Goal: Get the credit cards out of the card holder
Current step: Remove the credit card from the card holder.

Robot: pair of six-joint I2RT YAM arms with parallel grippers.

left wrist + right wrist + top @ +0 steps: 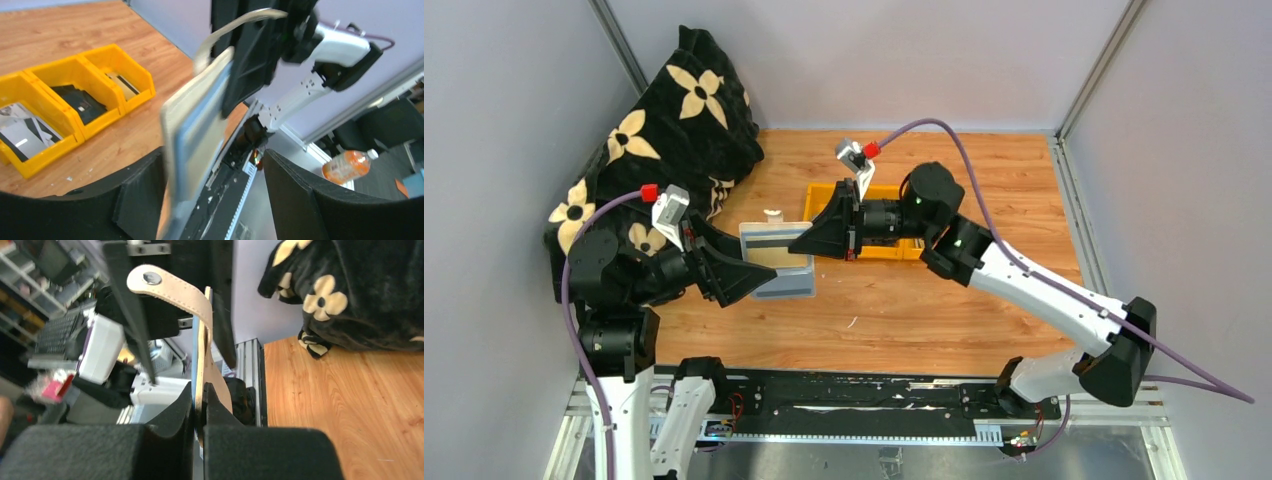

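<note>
The card holder hangs open above the table between both grippers, beige outside and blue-grey inside, its snap tab sticking up. A pale card with a dark stripe shows in its upper half. My right gripper is shut on the holder's right edge; the right wrist view shows the jaws pinching the thin beige panel. My left gripper is open wide, and the holder lies against its left finger. In the top view the left gripper is at the holder's lower left.
Three joined yellow bins stand behind the right arm. They hold a black item, a striped card-like piece and a grey-white sheet. A black flowered blanket is heaped at the back left.
</note>
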